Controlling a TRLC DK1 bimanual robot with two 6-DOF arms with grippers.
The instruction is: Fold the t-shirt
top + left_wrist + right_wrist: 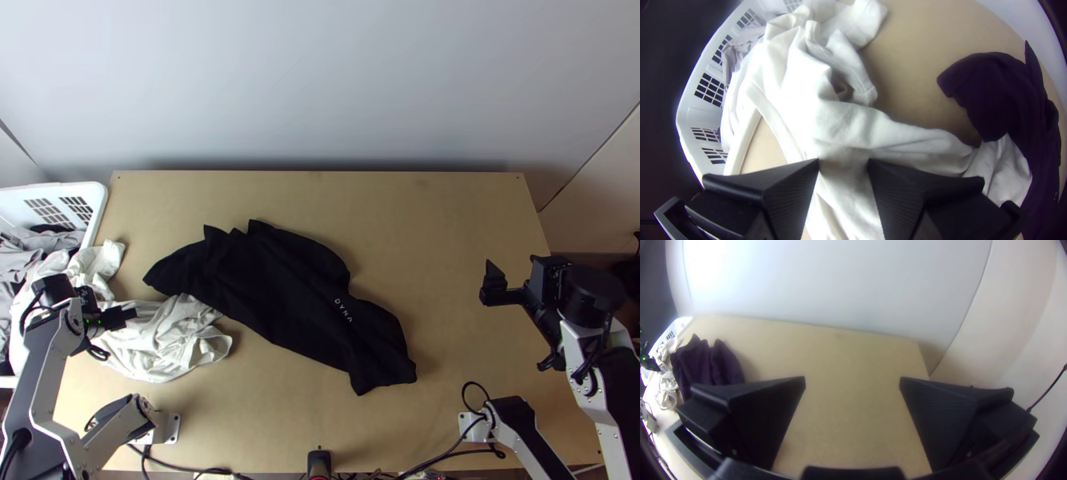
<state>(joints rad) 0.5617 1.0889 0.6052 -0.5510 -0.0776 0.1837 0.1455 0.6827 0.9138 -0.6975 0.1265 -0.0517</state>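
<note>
T-shirt (276, 288), rumpled (layers hard to tell), left claw (104, 310) parted above white cloth (164, 340), right claw (522, 270) wide.

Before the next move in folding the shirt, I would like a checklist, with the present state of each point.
1. Black shirt wholly on the table: ok.
2. Shirt spread flat: not ok, it lies bunched, slanting across the table.
3. Shirt clear of the white cloth: not ok, its left part meets it.
4. White cloth wholly in the basket: not ok, much of it lies on the table.
5. Left gripper open: ok; clear of the white cloth below: cannot tell.
6. Right gripper open and empty: ok, to the right of the shirt.
</note>
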